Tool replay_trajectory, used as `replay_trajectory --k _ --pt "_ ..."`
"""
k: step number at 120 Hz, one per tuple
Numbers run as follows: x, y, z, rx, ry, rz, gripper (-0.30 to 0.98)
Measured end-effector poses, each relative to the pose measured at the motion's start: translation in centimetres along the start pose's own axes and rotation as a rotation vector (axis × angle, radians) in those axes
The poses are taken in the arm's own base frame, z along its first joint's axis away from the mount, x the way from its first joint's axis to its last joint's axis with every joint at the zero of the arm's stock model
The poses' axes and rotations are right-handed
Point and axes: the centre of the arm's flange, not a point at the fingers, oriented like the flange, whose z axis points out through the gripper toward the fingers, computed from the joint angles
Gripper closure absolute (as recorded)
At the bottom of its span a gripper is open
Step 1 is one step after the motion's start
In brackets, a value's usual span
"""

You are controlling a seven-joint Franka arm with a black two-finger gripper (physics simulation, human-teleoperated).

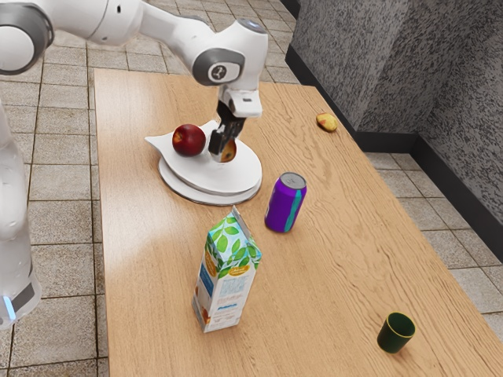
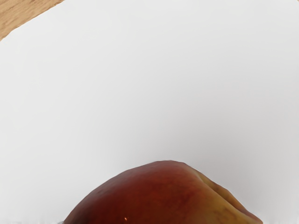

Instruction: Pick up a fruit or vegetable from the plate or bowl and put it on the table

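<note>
Since you can't tell from these views how far open the claw (image 1: 222, 149) is or whether it has hold of anything, don't trust the grip. The red-yellow fruit (image 1: 229, 151) is right at the claw, low over the white plate (image 1: 242, 177). Its curved skin could slip on lift if the hold is off-centre. Swing sideways too low and you may bump the apple (image 1: 189, 140) just beside the claw, or clip the plate.
</note>
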Motion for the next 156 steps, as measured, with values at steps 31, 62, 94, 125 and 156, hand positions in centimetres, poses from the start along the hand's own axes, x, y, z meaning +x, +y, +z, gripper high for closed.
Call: replay_trajectory --k 31,62,94,125,156 --pt "1.2 5.1 -6.9 0.022 0.049 0.02 0.33" --pt "2.7 8.5 -7.7 -0.024 0.033 0.021 0.33" --pt "3.4 15.6 -10.5 -0.104 0.02 0.06 0.33" --pt "3.6 19.9 -11.0 -0.145 -0.027 0.087 0.33" --pt "3.6 19.8 -10.5 -0.16 -0.051 0.049 0.06"
